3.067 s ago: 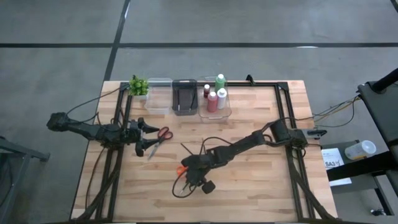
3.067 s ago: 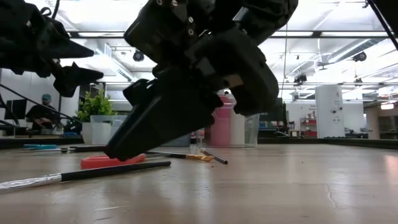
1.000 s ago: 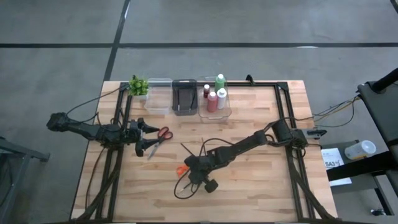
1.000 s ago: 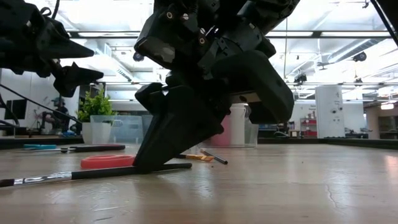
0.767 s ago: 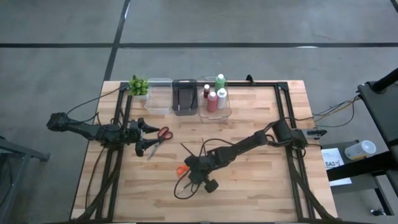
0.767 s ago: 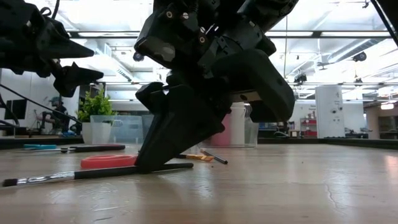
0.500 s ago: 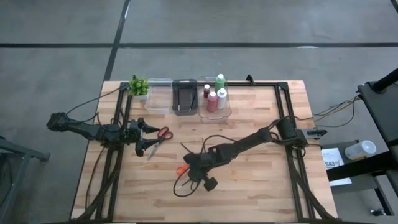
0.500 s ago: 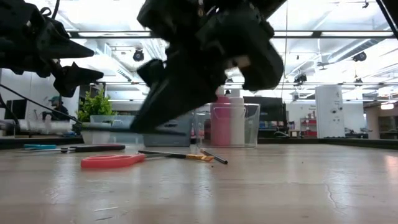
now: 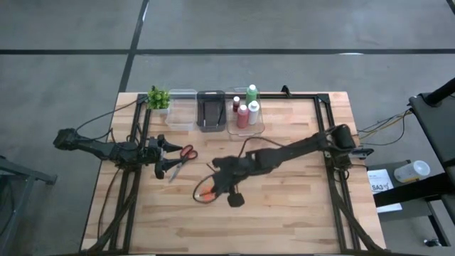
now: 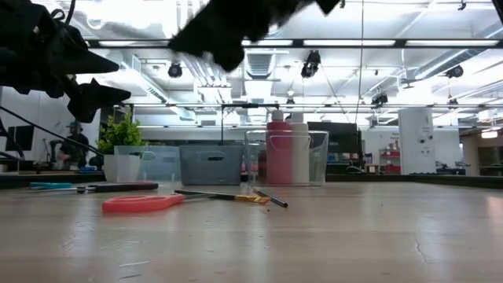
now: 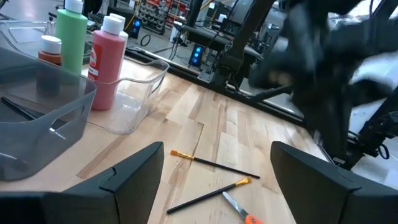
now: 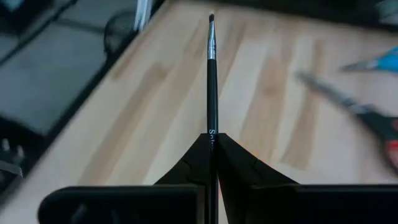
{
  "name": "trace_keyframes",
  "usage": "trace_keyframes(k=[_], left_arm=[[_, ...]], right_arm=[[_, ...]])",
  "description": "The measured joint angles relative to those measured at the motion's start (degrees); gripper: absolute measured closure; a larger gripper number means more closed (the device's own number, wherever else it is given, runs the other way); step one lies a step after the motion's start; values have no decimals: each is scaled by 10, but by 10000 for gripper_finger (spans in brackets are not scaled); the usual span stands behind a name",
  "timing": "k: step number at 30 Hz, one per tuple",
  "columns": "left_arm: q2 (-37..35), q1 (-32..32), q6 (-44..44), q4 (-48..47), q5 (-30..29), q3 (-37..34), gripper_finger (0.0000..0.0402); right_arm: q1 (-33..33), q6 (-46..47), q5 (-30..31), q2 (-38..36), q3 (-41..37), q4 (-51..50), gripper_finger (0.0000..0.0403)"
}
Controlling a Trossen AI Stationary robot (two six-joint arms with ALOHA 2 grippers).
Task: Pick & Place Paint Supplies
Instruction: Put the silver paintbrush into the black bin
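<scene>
My right gripper (image 12: 211,142) hangs above the table's middle (image 9: 216,179), shut on a thin dark-handled brush (image 12: 211,81). My left gripper (image 11: 217,168) waits open at the table's left (image 9: 168,161), beside the red-handled scissors (image 9: 183,155). Two more brushes (image 11: 214,163) and an orange tool (image 9: 207,193) lie flat on the wood. A green bottle (image 9: 252,92), a red one (image 9: 243,116) and a white one (image 9: 254,112) stand in a clear bin (image 9: 257,129) at the far edge. My right gripper pinches the brush's dark handle (image 12: 211,132) between its two fingers. The brush runs along the fingers and sticks out ahead of them, bristle tip (image 12: 211,18) foremost. The fingers slant down toward the table's near left. The brush hangs clear of the table.
A potted plant (image 9: 158,97), an empty clear bin (image 9: 180,108) and a dark bin (image 9: 210,110) line the far edge, left of the bottle bin. Dark frame rails (image 9: 136,171) run along both sides. Bare wood lies near and right of the middle.
My right gripper has risen from the table, now shut on the brush, shifted toward the far edge and rolled at the wrist. The brush, which lay on the wood, is now lifted clear.
</scene>
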Motion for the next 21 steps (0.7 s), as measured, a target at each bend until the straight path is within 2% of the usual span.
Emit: trace_keyframes(k=[6, 12, 21], left_arm=[[0, 0, 0, 0, 0, 0, 99], [0, 0, 0, 0, 0, 0, 99], [0, 0, 0, 0, 0, 0, 99]], right_arm=[[-22, 97, 56, -75, 0, -26, 390], [-43, 162, 179, -132, 0, -63, 390], [-80, 266, 353, -147, 0, -44, 390]])
